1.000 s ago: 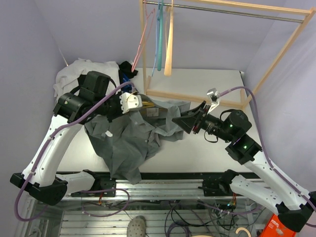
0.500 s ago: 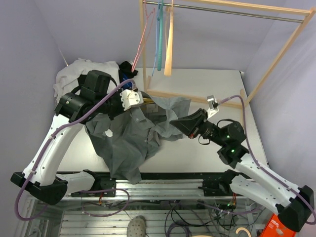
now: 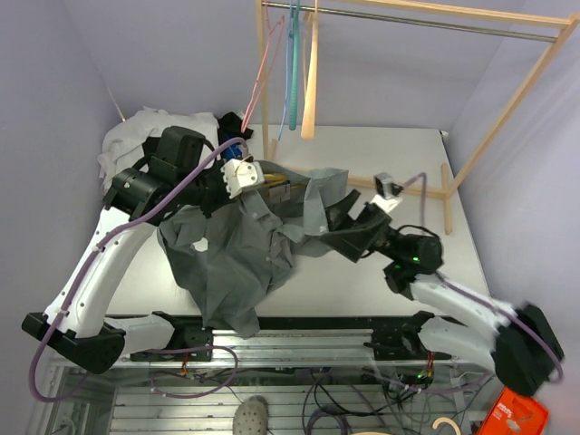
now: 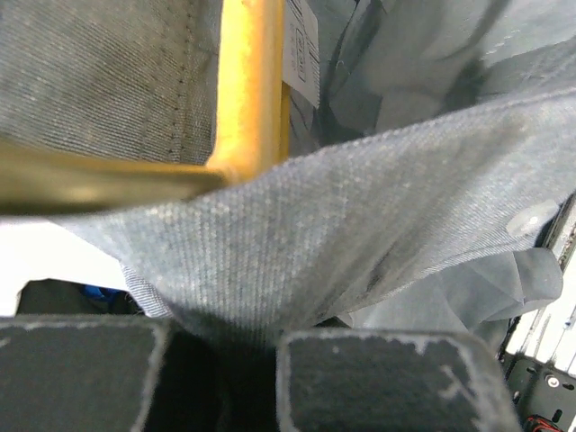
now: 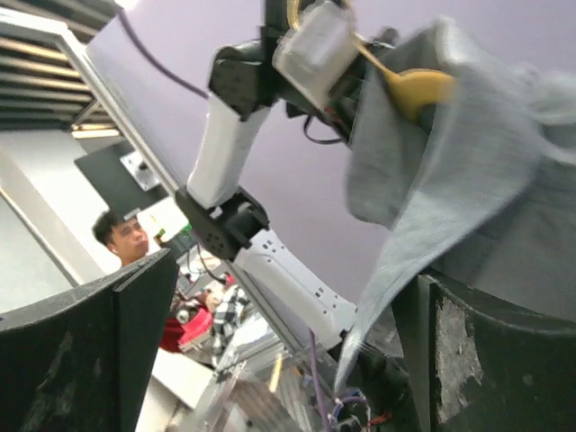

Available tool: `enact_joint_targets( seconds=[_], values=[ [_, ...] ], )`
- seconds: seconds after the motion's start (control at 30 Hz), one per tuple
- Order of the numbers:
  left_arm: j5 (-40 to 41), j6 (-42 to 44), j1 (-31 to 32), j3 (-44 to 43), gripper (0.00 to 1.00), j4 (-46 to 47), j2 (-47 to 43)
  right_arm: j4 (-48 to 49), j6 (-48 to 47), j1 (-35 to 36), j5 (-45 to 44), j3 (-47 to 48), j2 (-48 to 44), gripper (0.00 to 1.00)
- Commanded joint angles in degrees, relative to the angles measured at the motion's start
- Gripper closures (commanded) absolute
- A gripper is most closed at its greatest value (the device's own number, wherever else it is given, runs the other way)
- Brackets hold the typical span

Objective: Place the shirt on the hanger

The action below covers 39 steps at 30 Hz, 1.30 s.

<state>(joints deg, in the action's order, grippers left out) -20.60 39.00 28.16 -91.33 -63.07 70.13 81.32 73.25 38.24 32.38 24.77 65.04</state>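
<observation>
Top external view, read from the left: a white garment (image 3: 136,136) is heaped at the back corner of the table (image 3: 381,154), apart from the work. Next to it the left gripper (image 4: 247,360) is seen clenched. In its wrist view a fold of the shirt (image 3: 231,258) is pinched between the fingers, with the hanger (image 4: 252,81) lying just above them against the cloth. The hanger itself is not gripped. The shirt is bunched in mid-table, its lower part spilled over the near edge. Further right the right gripper (image 3: 337,227) is held spread wide just beside the cloth, with nothing grasped. In its wrist view one yellow end of the hanger is draped by grey cloth. The task is judged partly done: one shoulder appears to be started on the hanger, the other shoulder is not shown seated, and the garment is left to be pulled straight.
</observation>
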Motion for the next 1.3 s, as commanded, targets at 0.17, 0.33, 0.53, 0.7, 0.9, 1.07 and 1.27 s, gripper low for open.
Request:
enact_joint_targets(
  seconds=[0.17,0.33,0.53,0.7,0.9,1.07,1.27],
  values=[
    [-6.0,4.28,-0.25,-1.52,0.93,-1.36,1.12,-83.49,-55.15,0.08,-0.4,21.93,-28.91,0.0],
    [-12.84,6.24,-0.23,-5.29,0.93,-6.41,3.98,-100.26,-62.66,0.15,1.46,23.62,-27.94,0.0],
    [-26.54,19.54,-0.21,-9.76,0.93,-20.06,6.86,-103.08,-77.56,0.09,-6.87,22.61,-36.11,0.0],
    [-25.51,22.1,1.41,-10.14,0.93,-23.06,6.23,-102.35,-97.5,0.11,-19.88,21.58,-46.99,0.0],
    [-20.34,22.68,6.34,-9.24,0.93,-23.15,6.18,-117.81,-104.07,0.13,-17.04,28.96,-42.05,0.03],
    [-18.02,23.17,8.81,-10.62,0.93,-23.07,7.47,-122.25,-103.99,0.13,-7.74,30.45,-35.87,0.06],
    [-13.6,25.28,9.1,-11.06,0.93,-22.98,8.19,-128.52,-107.23,0.17,-2.34,35.19,-27.64,0.16]
  ],
)
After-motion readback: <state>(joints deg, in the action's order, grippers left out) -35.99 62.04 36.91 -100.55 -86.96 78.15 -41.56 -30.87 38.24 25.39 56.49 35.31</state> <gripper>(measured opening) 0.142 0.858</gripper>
